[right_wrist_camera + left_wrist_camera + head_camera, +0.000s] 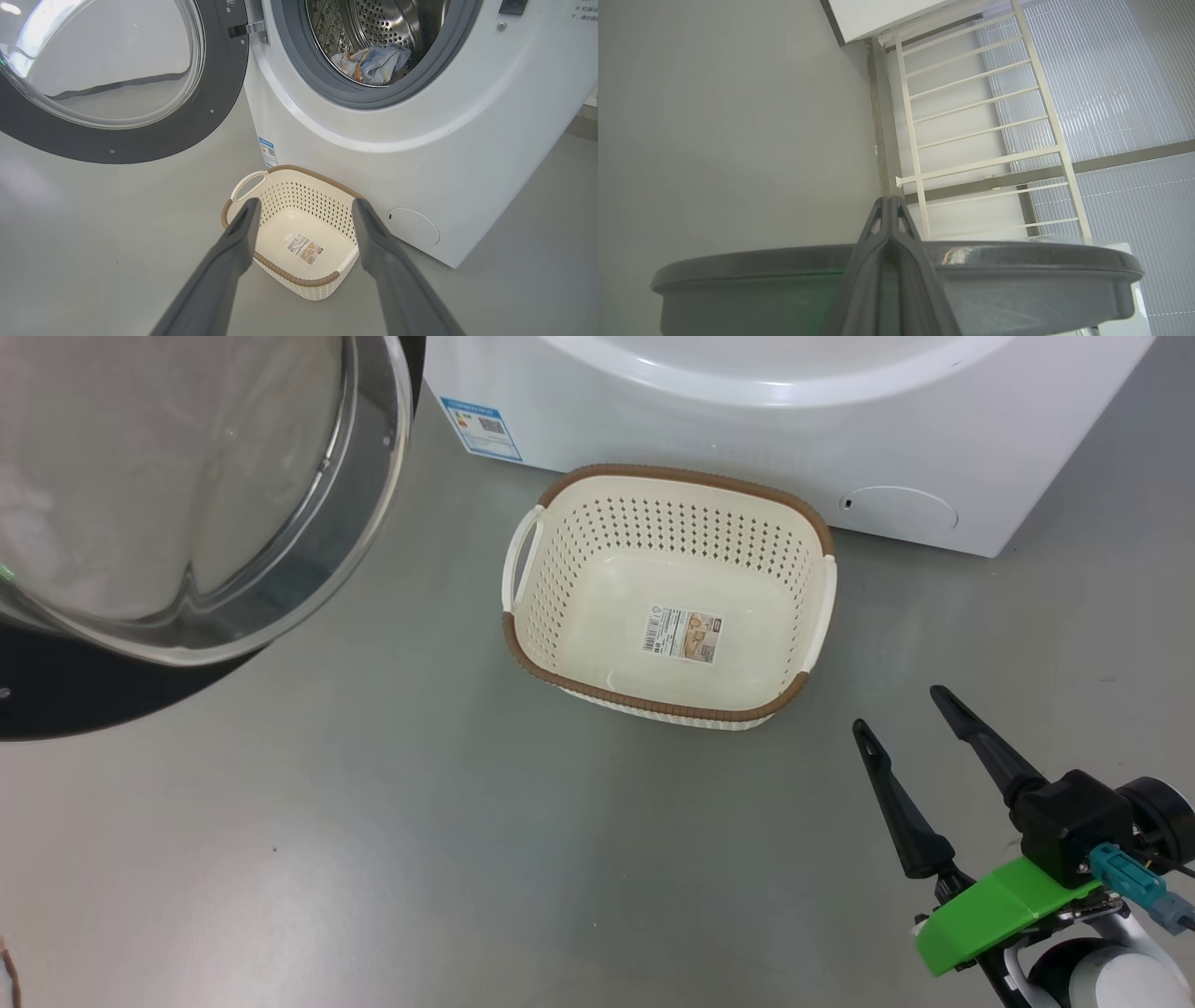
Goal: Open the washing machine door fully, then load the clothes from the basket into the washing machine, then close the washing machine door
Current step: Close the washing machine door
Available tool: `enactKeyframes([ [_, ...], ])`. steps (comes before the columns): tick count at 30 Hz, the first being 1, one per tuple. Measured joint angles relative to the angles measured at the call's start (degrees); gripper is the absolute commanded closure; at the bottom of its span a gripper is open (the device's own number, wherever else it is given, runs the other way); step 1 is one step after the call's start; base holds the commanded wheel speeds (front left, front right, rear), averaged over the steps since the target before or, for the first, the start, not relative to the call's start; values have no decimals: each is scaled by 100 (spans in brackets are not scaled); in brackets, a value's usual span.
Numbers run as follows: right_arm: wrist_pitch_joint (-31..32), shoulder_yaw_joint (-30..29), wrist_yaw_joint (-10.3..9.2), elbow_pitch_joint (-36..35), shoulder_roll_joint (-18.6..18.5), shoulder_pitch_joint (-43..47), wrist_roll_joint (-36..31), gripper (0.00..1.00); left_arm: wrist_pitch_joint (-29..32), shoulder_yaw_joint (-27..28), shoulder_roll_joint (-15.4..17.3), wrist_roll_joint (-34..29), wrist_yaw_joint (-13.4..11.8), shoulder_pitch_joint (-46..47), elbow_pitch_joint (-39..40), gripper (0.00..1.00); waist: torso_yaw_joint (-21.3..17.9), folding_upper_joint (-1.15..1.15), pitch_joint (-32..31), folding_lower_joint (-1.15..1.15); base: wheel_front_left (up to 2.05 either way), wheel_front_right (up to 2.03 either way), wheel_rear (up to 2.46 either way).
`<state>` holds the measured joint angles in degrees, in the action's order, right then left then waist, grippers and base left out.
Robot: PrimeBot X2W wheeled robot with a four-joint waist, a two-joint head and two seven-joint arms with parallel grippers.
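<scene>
Washing machine door (pixel 107 74) at ten o'clock in the right wrist view, swung wide: dark grey inner ring, bulging clear glass bowl. Before its grey rim, left gripper (pixel 888 205), jaws pressed together; contact impossible to tell. At one o'clock, white washing machine (pixel 420 154), the clothes (pixel 373 63) light blue and cream in its steel drum. At six o'clock, basket (pixel 299 280) beside the machine. At four o'clock in the head view, right gripper (pixel 898 709), jaws spread.
</scene>
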<state>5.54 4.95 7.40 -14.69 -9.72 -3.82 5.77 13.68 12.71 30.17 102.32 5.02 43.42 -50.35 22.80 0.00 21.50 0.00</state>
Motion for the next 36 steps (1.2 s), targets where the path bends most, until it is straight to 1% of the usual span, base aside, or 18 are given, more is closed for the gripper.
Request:
enactKeyframes([
  [7,-1,-10,0,-1,1,-2,0,0,276,-59,5,-37,80,66,-98,100,33,0,17,0,0,0,0],
  [13,-2,-18,0,1,3,-4,1,0,801,-58,32,38,97,43,-36,100,89,0,10,0,0,0,0],
  [14,-2,-18,0,1,3,-4,1,0,801,-58,32,38,97,43,-36,100,89,0,10,0,0,0,0],
  [15,-2,-19,0,1,3,-4,1,0,893,-52,35,70,134,27,-2,100,98,0,8,0,0,0,0],
  [16,-2,-22,0,1,3,-4,1,0,1068,-42,36,118,136,15,69,100,116,0,8,0,0,0,0],
  [22,-2,-48,0,1,9,-8,1,0,1522,-5,15,225,181,-192,383,100,170,0,-9,0,0,0,0],
  [26,-7,-96,0,4,24,-8,1,0,1852,69,-70,401,180,-385,691,100,207,0,-55,0,0,0,0],
  [30,-10,-149,0,5,62,-7,1,0,2148,81,-170,432,182,-631,1137,100,244,0,-112,0,0,0,0],
  [36,-69,-160,0,20,99,-5,3,0,2365,63,-383,415,186,-964,1855,100,298,0,-179,0,0,0,0],
])
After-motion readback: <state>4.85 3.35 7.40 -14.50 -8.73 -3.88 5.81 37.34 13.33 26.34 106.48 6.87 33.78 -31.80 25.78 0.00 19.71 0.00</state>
